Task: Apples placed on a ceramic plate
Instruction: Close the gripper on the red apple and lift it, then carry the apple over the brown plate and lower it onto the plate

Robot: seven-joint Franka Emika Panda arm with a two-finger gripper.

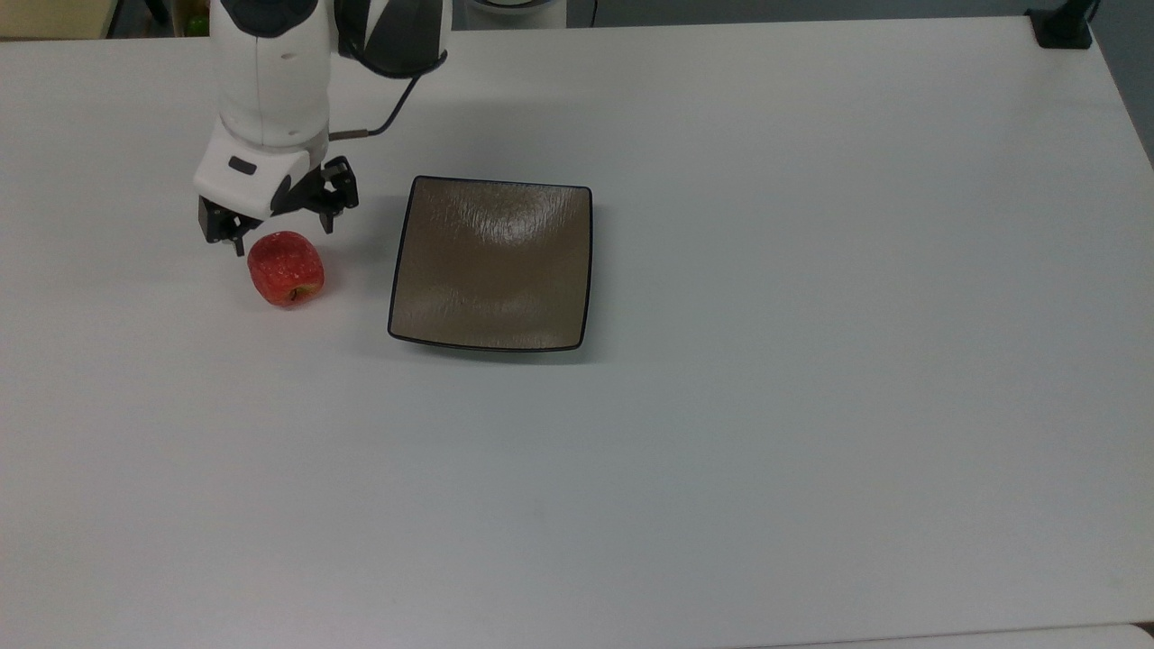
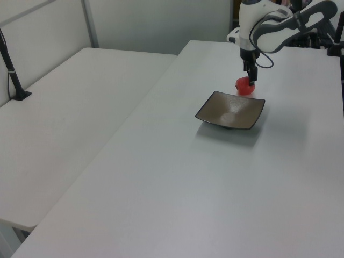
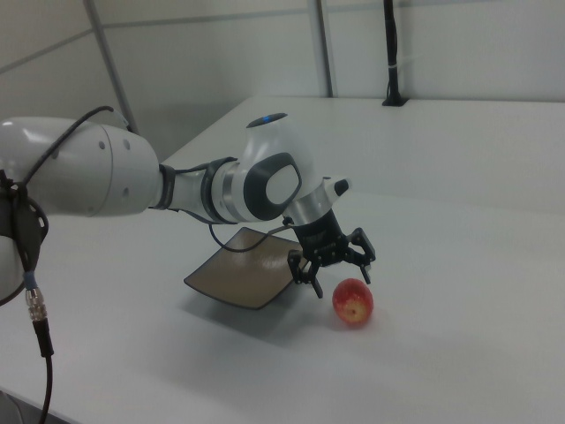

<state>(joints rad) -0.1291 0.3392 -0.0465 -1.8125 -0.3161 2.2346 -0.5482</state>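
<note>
Speckled red skin marks the apple (image 1: pixel 286 269), lying just beside the glossy square plate (image 1: pixel 492 263); the spread-fingered gripper (image 1: pixel 281 231) is poised above it.

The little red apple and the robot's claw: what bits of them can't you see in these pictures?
- Small red speckled apple: in the left view, the black two-finger gripper covers its upper right part.
- Apple's underside: rests on the white table, hidden in every view.
- Gripper in the top view: the white arm hides its upper part.
- Square glossy brown plate in the right view: the gripper covers its right corner.
</note>
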